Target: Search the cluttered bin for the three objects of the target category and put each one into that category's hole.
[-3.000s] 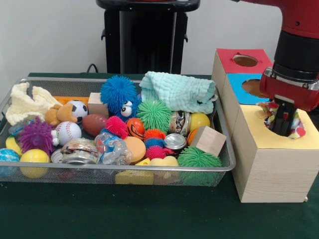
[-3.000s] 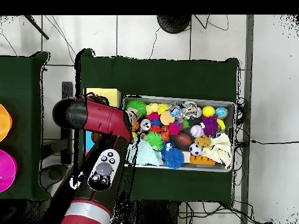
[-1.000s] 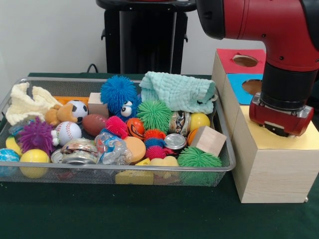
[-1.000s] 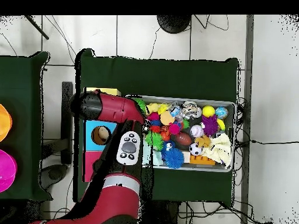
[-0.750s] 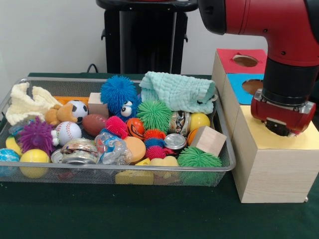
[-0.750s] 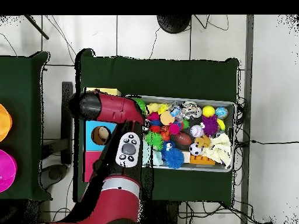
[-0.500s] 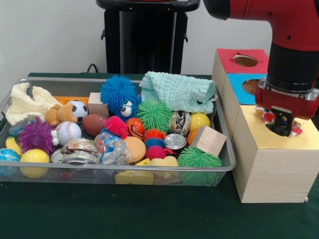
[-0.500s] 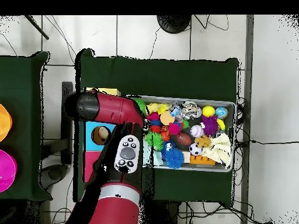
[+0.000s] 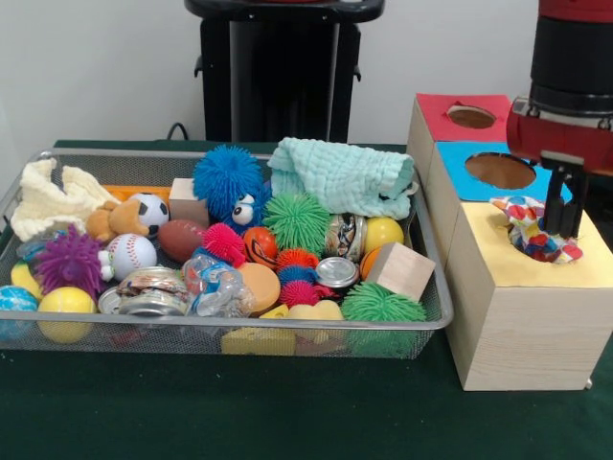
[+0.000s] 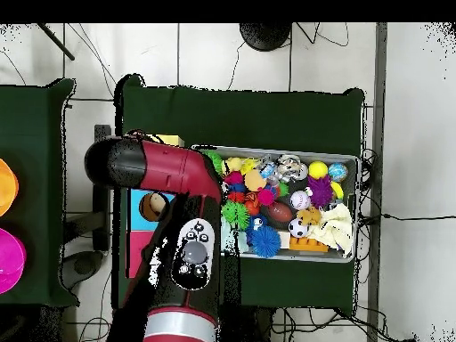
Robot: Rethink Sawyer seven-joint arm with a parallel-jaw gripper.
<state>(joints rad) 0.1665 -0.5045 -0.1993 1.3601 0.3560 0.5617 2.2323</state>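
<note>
The hole [image 9: 536, 244] in the yellow-topped box has a patterned cloth [image 9: 533, 227] bunched in its mouth, part of it poking above the rim. The pincer [image 9: 563, 206] hangs just over it; I cannot tell how far open it stands or whether it grips the fabric. Snagged cloth could lift back out, or stay jammed, blocking later drops from the bin [image 9: 287, 331].

Even, soft indoor light
Front view bright, shadows faint; slight glare on a tin lid [image 9: 337, 268].
</note>
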